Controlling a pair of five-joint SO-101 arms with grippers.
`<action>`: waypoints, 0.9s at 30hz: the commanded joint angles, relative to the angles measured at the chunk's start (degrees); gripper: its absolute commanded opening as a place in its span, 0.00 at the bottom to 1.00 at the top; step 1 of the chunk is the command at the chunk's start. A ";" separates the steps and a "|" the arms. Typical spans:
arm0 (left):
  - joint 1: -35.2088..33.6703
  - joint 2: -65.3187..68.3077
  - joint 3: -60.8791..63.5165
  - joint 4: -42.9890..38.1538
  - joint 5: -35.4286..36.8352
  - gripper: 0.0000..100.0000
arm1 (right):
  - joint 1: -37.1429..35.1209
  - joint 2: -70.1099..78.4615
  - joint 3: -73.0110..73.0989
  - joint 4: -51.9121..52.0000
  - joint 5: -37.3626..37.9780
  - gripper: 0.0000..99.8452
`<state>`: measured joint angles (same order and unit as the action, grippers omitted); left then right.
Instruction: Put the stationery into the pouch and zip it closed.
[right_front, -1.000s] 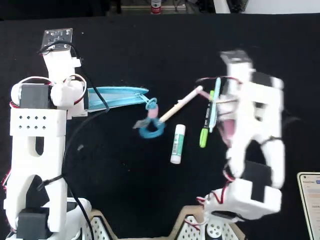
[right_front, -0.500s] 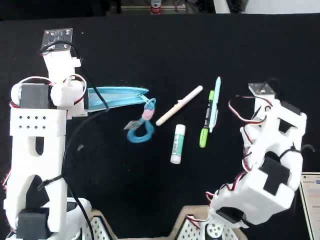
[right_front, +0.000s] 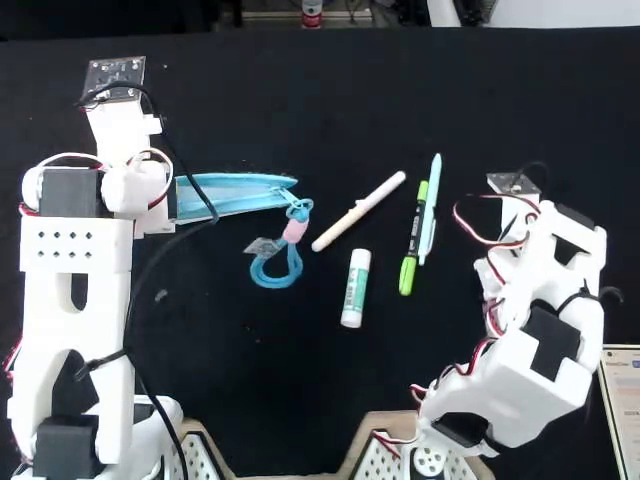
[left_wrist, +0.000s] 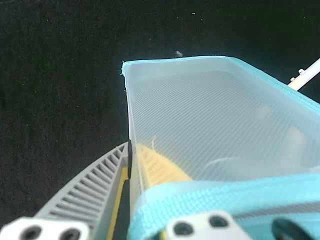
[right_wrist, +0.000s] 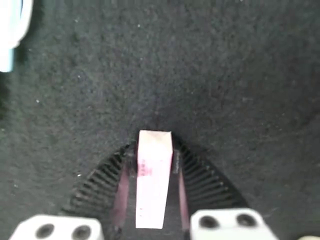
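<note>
Pouch (left_wrist: 215, 135): teal-edged mesh, one end pinched in the left gripper (left_wrist: 131, 159), body reaching toward mid-surface (right_front: 300, 90). Blue loop cord (right_front: 278, 262) lies at its zip end. Right gripper (right_wrist: 154, 148), part open, straddles a pink-and-white eraser (right_wrist: 152, 180). Between the arms lie a white pen (right_front: 359, 210), glue stick (right_front: 355, 287), green highlighter (right_front: 412, 240) and pale blue pen (right_front: 430, 205), the last two touching.

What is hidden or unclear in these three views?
- Left wrist view: the pouch is cut off by the frame edges. Its translucent wall blurs the yellow shape seen through it, so I cannot tell what it is.
- Right wrist view: the print on the pink-and-white block, between the right gripper's open fingers, is too small to read.
- High view: the flat object is cut off by the right edge.
</note>
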<state>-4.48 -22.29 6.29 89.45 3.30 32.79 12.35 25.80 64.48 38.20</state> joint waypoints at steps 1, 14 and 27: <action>-0.92 0.53 1.36 0.35 0.70 0.03 | 1.05 0.22 -0.13 -0.62 2.02 0.10; -0.92 0.53 1.36 0.26 0.70 0.03 | -0.53 0.48 -2.95 1.76 2.46 0.15; -0.84 0.53 1.36 0.26 0.70 0.03 | 0.88 -7.16 -0.84 3.34 11.60 0.01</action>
<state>-4.48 -22.29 6.29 89.45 3.30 33.14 11.74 25.19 65.54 48.40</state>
